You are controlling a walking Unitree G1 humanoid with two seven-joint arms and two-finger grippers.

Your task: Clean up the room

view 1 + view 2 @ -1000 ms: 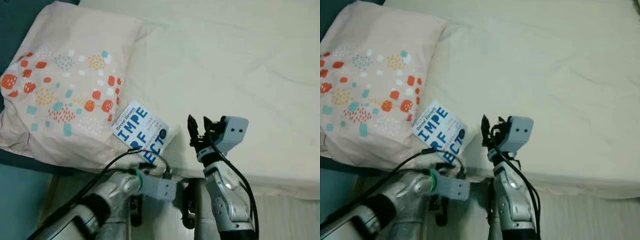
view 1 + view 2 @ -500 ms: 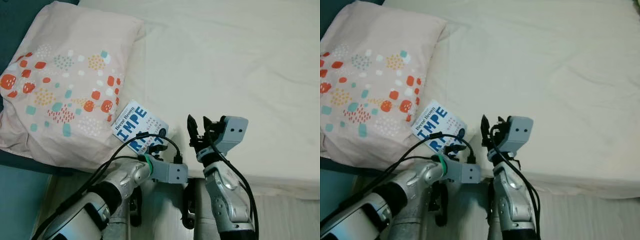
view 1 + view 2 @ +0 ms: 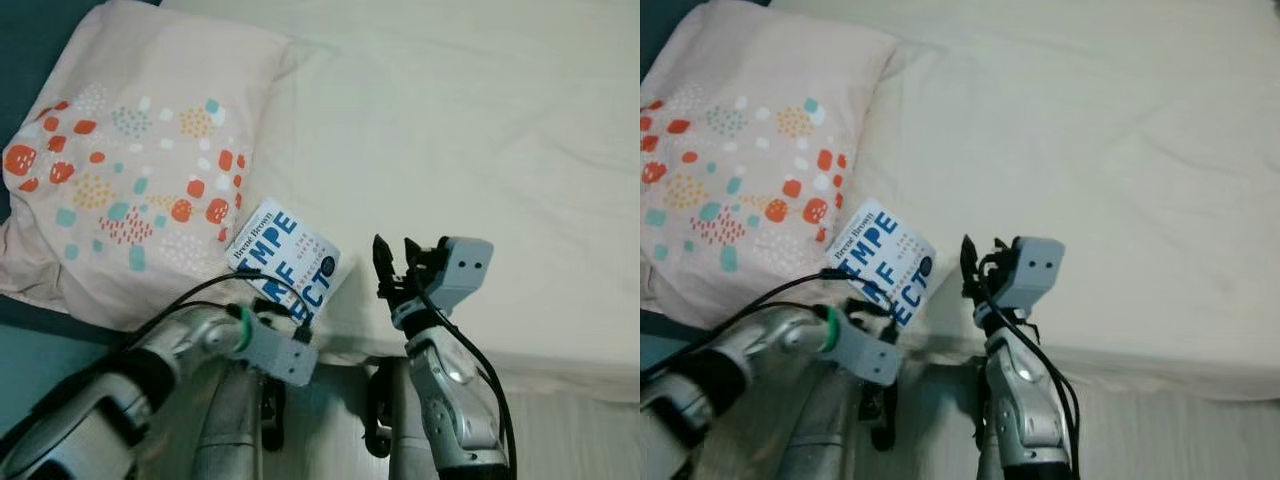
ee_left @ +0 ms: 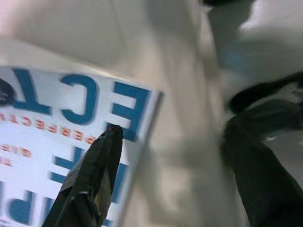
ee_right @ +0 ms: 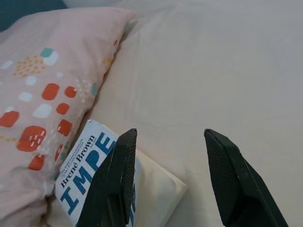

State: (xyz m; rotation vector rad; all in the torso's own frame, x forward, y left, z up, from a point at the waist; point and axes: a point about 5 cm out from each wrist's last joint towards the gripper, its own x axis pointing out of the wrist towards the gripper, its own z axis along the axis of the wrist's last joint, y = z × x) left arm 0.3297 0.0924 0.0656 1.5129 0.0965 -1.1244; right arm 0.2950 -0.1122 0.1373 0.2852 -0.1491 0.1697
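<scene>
— What does the book look like, and where is it?

— It is a thick white paperback with big blue block letters, a line of small black type along one edge and tiny orange print near the middle. The cover is smooth and flat, its corners square. It lies at an angle on the bed, near the front edge of the mattress, one corner touching or tucked under the pillow.

— And the pillow?

— Soft and plump, in a pale pink cloth dotted with orange, teal and white patches and clusters of fine dots. The sheet is cream, matte, with shallow creases.

— Where is the left gripper?

— Low at the book's near corner. In the left wrist view one black finger lies over the cover by the blue letters, the other finger sits off past the book's edge, so the two stand well apart with the corner between them, not clamped.

— The right gripper?

— It stands just right of the book above the mattress edge, pointing up the bed, its two tapered, glossy black fingers spread wide and holding nothing.
</scene>
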